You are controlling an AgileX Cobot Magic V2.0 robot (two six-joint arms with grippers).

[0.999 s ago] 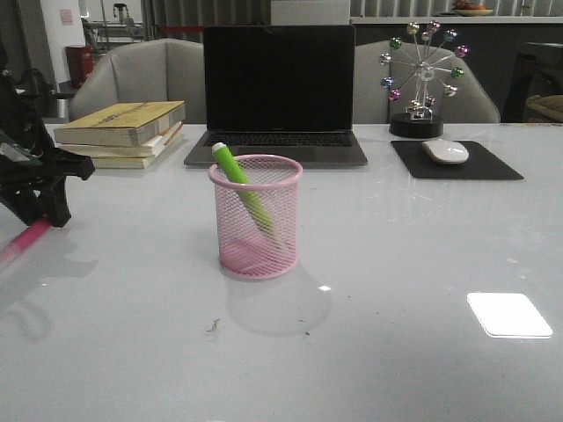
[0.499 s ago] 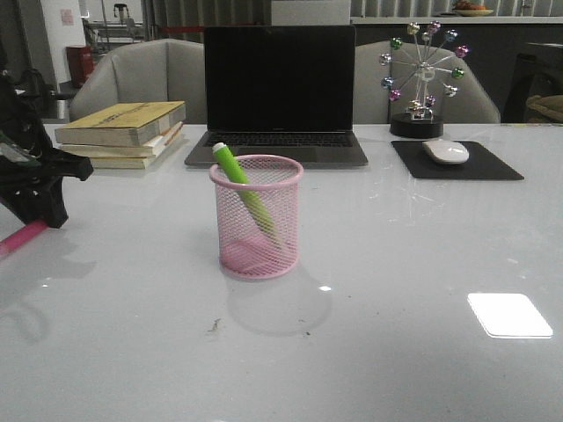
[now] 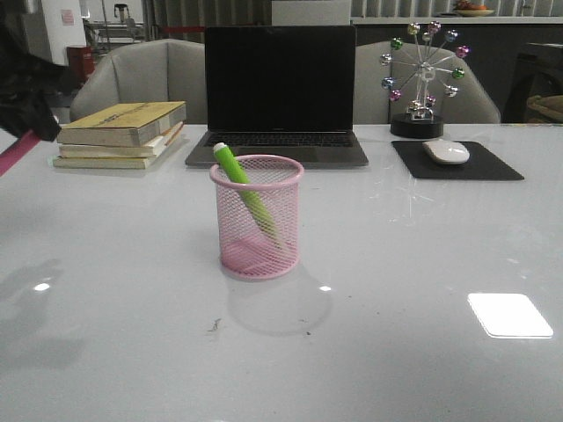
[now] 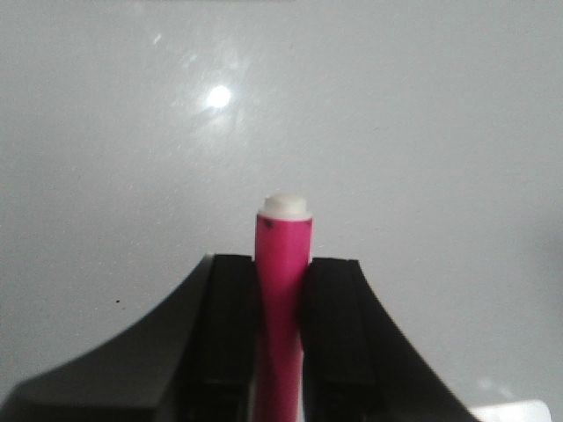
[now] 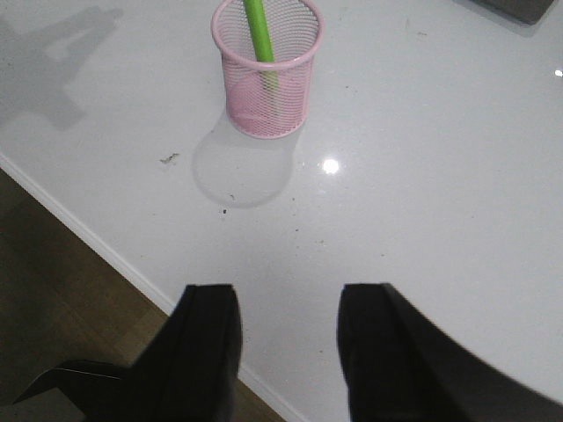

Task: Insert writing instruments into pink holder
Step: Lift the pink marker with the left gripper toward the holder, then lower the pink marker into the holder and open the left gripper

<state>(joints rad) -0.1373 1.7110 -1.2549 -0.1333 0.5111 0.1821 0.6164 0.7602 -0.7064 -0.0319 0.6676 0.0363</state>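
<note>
Above table (image 4: pixel 396 132), left hand (image 4: pixel 281 290) clamping magenta marker (image 4: pixel 283 255)

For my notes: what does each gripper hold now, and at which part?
The left gripper grips the pink marker on its barrel, below the pale tip. The right gripper is open, empty.

We find no legible text, brand, number or sign in any of the three views. The yellow cover of the top book (image 3: pixel 123 119) on the counter (image 3: pixel 396 264) carries faint dark marks, too small and blurred to read. A pale notice (image 3: pixel 67 16) on the far wall at upper left shows reddish print that we cannot decipher. The laptop (image 3: pixel 279 88) screen is dark and blank.
</note>
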